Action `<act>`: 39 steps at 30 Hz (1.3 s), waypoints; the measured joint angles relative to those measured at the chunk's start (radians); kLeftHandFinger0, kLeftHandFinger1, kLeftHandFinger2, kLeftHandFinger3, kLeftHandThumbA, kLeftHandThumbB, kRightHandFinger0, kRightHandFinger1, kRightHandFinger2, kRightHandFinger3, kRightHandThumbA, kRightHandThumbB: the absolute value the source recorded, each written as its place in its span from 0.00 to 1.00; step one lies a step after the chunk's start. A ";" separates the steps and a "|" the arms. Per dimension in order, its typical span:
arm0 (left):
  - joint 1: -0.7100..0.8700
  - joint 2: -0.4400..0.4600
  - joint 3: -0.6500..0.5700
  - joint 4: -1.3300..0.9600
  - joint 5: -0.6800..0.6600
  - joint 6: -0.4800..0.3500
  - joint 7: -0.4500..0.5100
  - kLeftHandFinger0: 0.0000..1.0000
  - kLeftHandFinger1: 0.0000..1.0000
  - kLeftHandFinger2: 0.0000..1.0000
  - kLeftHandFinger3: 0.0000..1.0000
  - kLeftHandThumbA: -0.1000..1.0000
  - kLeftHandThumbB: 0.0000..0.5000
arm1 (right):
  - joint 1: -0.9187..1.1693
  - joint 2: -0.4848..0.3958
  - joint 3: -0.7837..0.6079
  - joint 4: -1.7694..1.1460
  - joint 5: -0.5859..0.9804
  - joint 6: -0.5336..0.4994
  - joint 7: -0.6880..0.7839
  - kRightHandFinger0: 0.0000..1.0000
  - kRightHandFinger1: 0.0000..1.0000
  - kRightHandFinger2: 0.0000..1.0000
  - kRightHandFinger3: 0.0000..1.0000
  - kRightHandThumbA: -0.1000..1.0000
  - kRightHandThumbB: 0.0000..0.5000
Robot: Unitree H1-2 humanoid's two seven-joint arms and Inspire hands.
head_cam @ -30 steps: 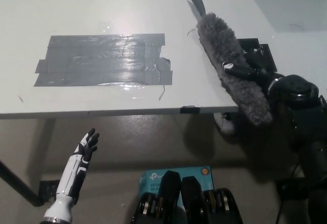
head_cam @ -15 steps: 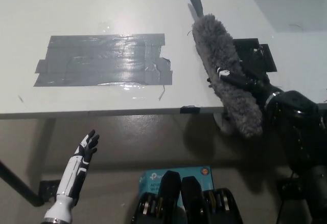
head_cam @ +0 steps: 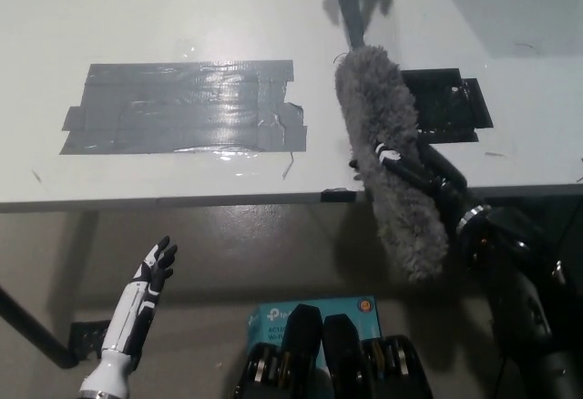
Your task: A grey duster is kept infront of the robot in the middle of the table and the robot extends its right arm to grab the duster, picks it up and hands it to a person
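The black right hand (head_cam: 414,169), coming in from the lower right of the frame, is gripping the grey duster (head_cam: 383,158) around the middle of its fluffy head, its fingers (head_cam: 393,159) curling over the fibres. The duster is running at a slant right of centre, its dark handle (head_cam: 348,5) pointing to the top edge while its lower tip is hanging past the table's (head_cam: 137,16) front edge. A blurred grey shape is sitting at the handle's top end; what it is cannot be told. A patch of grey tape (head_cam: 182,106) is lying on the table left of centre, and a black plate (head_cam: 448,106) is showing just right of the duster. The white left hand (head_cam: 153,268) is resting at the lower left, below the table edge, its fingers spread and holding nothing
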 measured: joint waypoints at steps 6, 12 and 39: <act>-0.001 0.000 0.000 0.000 0.000 0.000 0.000 1.00 1.00 1.00 1.00 1.00 0.61 | 0.056 0.037 0.003 -0.087 0.102 0.016 -0.047 0.00 0.40 0.84 1.00 0.00 0.20; -0.003 0.000 0.000 0.001 0.000 0.000 0.000 1.00 1.00 1.00 1.00 1.00 0.61 | 0.092 0.058 0.005 -0.159 0.204 0.031 -0.094 0.00 0.38 0.82 1.00 0.00 0.21; -0.068 0.000 0.000 -0.009 0.000 -0.001 -0.008 1.00 1.00 1.00 1.00 1.00 0.59 | 0.103 0.017 0.057 -0.521 0.597 0.057 -0.159 1.00 1.00 1.00 1.00 0.86 1.00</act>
